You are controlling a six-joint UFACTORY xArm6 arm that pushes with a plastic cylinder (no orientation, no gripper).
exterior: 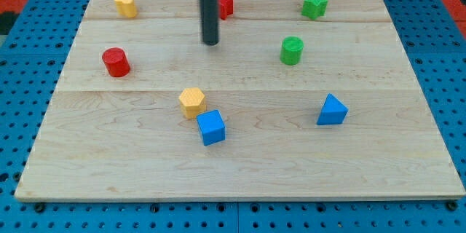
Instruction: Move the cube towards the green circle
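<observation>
The blue cube (211,127) sits below the board's middle, touching or nearly touching a yellow hexagon block (191,102) at its upper left. The green circle, a green cylinder (291,50), stands right of centre in the upper half, well up and right of the cube. My tip (211,42) is at the end of the dark rod, in the upper middle of the board, straight above the cube in the view and left of the green cylinder. It touches no block.
A red cylinder (116,62) stands at the left. A yellow block (125,4) is at the top left, a red block (225,4) partly behind the rod, a green star-shaped block (314,4) at the top right, a blue triangular block (332,110) at the right. The wooden board (393,167) lies on a blue pegboard.
</observation>
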